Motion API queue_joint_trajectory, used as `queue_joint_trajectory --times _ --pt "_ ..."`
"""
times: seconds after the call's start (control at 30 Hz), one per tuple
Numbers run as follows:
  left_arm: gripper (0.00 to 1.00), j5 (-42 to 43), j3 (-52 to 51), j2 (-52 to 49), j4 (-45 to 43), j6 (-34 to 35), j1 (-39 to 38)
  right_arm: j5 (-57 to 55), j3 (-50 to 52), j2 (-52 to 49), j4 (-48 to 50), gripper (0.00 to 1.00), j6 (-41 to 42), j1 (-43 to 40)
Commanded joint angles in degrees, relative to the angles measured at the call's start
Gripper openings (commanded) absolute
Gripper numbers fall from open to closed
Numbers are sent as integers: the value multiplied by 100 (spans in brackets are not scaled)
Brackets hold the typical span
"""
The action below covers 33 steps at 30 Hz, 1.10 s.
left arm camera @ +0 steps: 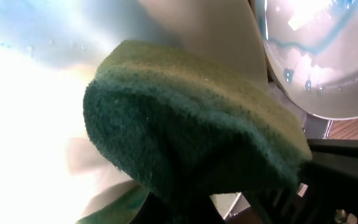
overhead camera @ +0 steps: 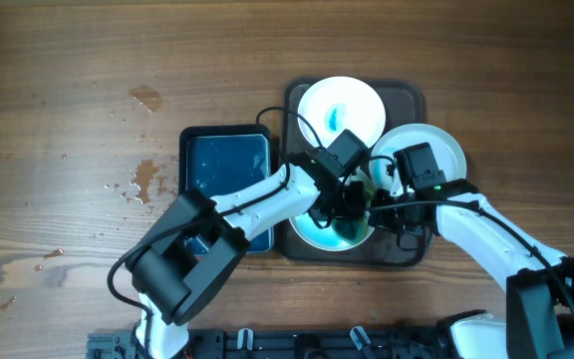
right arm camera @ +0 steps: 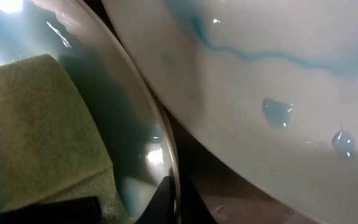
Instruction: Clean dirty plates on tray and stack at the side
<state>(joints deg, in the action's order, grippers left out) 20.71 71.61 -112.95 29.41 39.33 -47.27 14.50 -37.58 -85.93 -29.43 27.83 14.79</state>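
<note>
Plates: three are carried on the tray [overhead camera: 407, 95], namely the front plate [overhead camera: 312, 231], the rear plate [overhead camera: 340, 110] and the right plate [overhead camera: 436, 150].
Front plate: it is located directly beneath the green sponge [left arm camera: 191, 124] and is wetted blue.
Left tool [overhead camera: 347, 204]: it is clamped on the sponge, which is laid against the plate's right side.
Right tool [overhead camera: 392, 211]: it is positioned at the front plate's right rim; it is closed.
Governing relation: the sponge is over the plate, so the scrubbing is judged to be the left arm's.

the left arm [overhead camera: 252, 199] and right arm [overhead camera: 481, 229] have white links, black joints, looping black cables.
</note>
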Motion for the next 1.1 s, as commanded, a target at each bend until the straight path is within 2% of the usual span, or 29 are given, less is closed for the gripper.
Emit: queue_joint_trajectory --times 0.0,0.27,0.37,0.53,0.63,0.73,0.8,0.9,0.97,1.03,1.07 --pt "4 -216 -55 -120 234 -4 151 -400 66 -151 -105 4 -90 -13" --pt "4 -1945 13 107 1707 164 1034 -400 66 -151 -103 4 -85 -13" --pt "4 -1965 13 372 1847 142 1108 -400 66 -151 -103 4 -81 -13" --pt "4 -1180 13 1390 2133 -81 1340 -400 66 -151 -114 4 -87 -13" --pt "4 -1432 11 1961 2612 -339 1888 -400 66 -151 -125 4 -87 -13" --pt "4 -2159 -96 2098 3051 -520 2553 -402 66 -151 74 4 -367 -13" --pt "4 -2273 -540 2076 2778 -597 2828 -411 66 -151 278 5 -765 -13" --pt "4 -2273 -1561 2033 1873 -595 3008 -398 24 -146 227 4 -719 -13" --pt "4 -2092 -1969 2033 1602 -595 3073 -439 -323 -79 -492 4 -562 -13" --pt "4 -1943 -1967 2061 1690 -616 3128 -444 -789 87 -1196 4 -560 -4" --pt "12 -1895 -1937 2100 1733 -616 3158 -442 -1005 173 -1513 4 -584 11"
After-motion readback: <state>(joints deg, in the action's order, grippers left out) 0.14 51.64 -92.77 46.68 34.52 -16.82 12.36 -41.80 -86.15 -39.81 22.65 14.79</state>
